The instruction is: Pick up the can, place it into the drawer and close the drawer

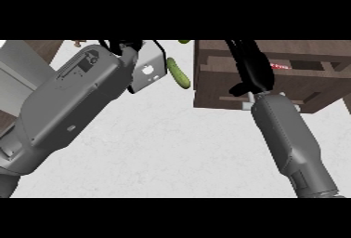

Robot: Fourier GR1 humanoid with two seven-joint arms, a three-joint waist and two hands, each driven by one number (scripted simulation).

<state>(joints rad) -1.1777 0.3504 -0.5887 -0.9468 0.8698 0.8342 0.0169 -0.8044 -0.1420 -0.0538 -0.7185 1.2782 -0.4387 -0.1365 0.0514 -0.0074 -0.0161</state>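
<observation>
A dark wooden drawer unit (219, 100) stands at the upper right of the white counter, its drawer showing from above. A small red thing (282, 66) shows inside the drawer, mostly hidden; it may be the can. My right hand (252, 69) reaches over the drawer from the grey forearm below, its black fingers stretched straight toward the far edge, and nothing shows in its hold. My left hand (118, 45) is at the top left, almost wholly hidden behind its own forearm.
A green cucumber (178, 72) lies on the counter just left of the drawer unit. A light grey box (152, 73) stands beside it, close to my left wrist. Wooden surfaces show at the far left edge.
</observation>
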